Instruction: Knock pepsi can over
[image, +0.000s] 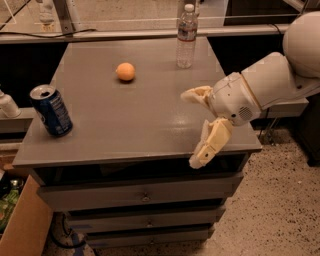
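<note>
pepsi can (51, 111) upright, front-left of surface (131, 120) | tool (194, 128) fingers spread wide, empty, over front-right edge, well apart

pepsi can (51, 111): glossy dark blue painted metal with a bare silver top and rim; at the table's 8 o'clock.
table (150, 125): smooth grey top with a dull sheen and soft light patches; drawer fronts are matt grey.
end effector (189, 129): cream, matt, plastic-looking fingers (215, 142), spread apart at the table's 4 o'clock edge.
arm shell (270, 80): smooth white plastic look, faint gloss.
water bottle (186, 37): clear shiny plastic, white cap; 1 o'clock.
orange fruit (125, 71): matt skin; 11 o'clock.
floor (280, 210): speckled, stone-like.
</note>
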